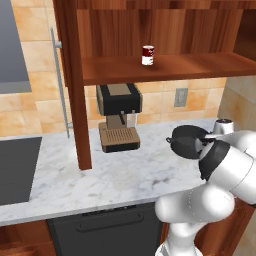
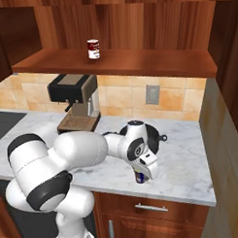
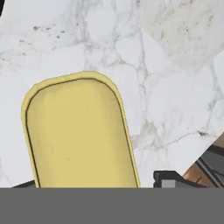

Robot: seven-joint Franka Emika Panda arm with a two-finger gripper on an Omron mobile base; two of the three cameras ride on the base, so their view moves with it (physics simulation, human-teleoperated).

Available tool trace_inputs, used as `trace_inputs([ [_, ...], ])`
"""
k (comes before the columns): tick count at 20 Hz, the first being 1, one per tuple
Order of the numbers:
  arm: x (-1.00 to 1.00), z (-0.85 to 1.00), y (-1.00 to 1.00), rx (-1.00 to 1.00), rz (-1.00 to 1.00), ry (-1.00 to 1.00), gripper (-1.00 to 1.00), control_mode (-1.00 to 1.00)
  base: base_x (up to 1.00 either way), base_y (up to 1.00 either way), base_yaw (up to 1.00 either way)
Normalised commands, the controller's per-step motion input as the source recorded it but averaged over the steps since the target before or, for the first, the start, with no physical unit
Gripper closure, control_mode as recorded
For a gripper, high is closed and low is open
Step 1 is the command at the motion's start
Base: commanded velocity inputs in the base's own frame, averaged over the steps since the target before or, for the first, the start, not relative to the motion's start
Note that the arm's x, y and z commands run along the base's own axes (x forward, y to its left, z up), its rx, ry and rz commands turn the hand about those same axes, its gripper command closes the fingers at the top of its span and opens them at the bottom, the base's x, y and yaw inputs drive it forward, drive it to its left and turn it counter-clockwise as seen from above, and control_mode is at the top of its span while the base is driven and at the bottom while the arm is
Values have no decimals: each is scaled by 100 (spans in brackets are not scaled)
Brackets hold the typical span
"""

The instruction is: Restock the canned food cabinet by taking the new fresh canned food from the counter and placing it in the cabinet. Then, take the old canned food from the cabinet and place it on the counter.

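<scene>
The blue can (image 2: 139, 178) stands near the front edge of the white marble counter (image 2: 183, 155), right of the middle. My gripper (image 2: 142, 172) reaches down over it, and the arm covers most of the can. In the hand view its yellowish top (image 3: 78, 131) lies close below the camera, between the two dark fingertips (image 3: 168, 180). The right tip stands a little off the rim, so the jaws are open around the can. The red-and-white can (image 1: 147, 55) (image 2: 93, 48) stands upright on the plank shelf of the wood cabinet (image 1: 180, 67) (image 2: 138, 62).
An open cabinet door (image 1: 75, 85) with a grey bar handle (image 1: 60, 85) hangs over the counter (image 1: 120, 175). A coffee machine (image 1: 119, 117) (image 2: 74, 100) stands under the shelf. The black stovetop (image 1: 15, 170) lies left. A dark round pot (image 1: 186, 140) (image 2: 153, 134) sits behind my wrist.
</scene>
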Motion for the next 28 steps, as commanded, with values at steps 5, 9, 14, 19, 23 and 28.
trace_inputs([
  [5,-15,4,2,0,0,-5,100,-100,0,0,0],
  [9,-48,66,9,-1,0,-34,100,-100,0,0,0],
  [14,-29,100,20,-12,0,-49,100,-100,0,0,0],
  [19,-30,100,17,-17,0,-49,100,-100,0,0,0],
  [23,-34,100,19,-19,3,-43,100,-100,0,0,0],
  [28,-32,100,13,-16,3,-30,100,-100,0,0,0],
])
